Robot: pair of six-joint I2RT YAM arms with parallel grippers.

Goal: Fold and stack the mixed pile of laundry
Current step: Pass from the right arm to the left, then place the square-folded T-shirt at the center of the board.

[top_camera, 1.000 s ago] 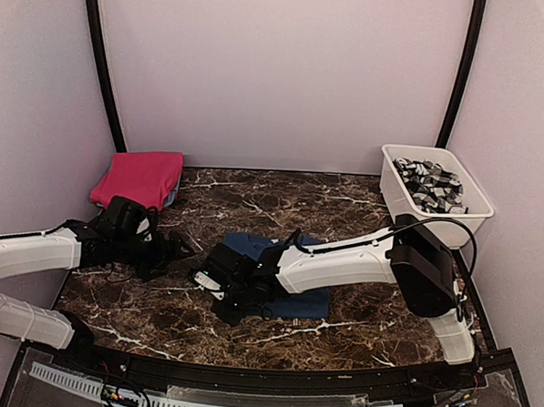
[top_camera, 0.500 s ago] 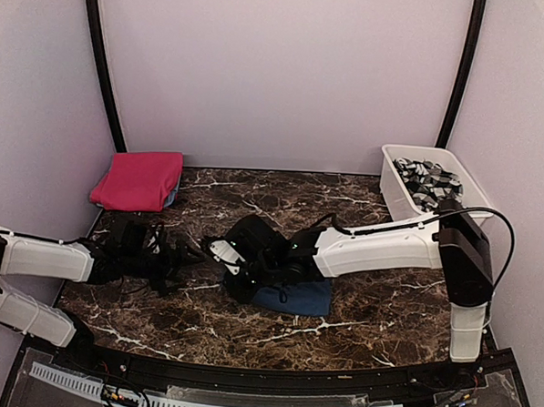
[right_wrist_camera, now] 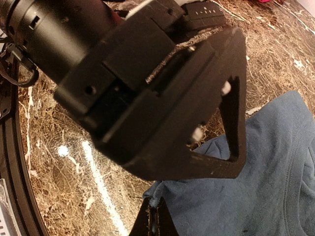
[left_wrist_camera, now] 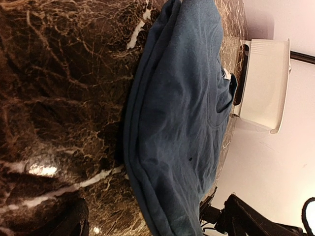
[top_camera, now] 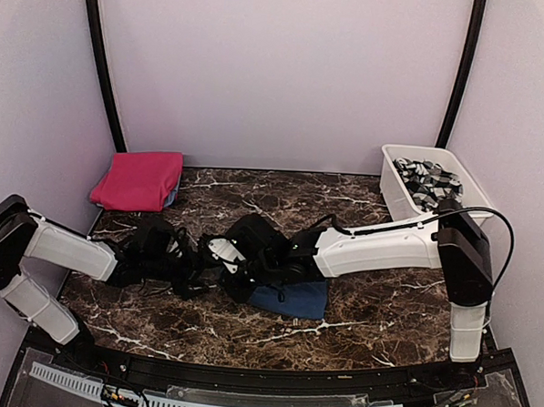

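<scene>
Top camera high, looking down across the marble table (top_camera: 363, 208), both wrist cameras low and close, all sharing the navy-blue garment (top_camera: 294, 300)

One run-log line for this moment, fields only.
stage: folding navy garment | right gripper: shut on its edge | left gripper: open, facing it | pink garment: folded, far-left corner

- The tub (top_camera: 389, 187) is white plastic, smooth, with only a little shine.
- The patterned garment (top_camera: 428, 182) inside the tub is grey-and-white cloth, crumpled.
- The table (top_camera: 254, 198) under the tub looks like dark brown marble with white veins, polished and glossy.
- The navy-blue garment (left_wrist_camera: 182, 123), left of the tub, is soft matt cloth with fine creases.
- The magenta-pink garment (top_camera: 141, 178), far left of the tub, is matt cloth, lying smooth.
- The right arm (top_camera: 379, 250), beside the tub, has a smooth white plastic shell.
</scene>
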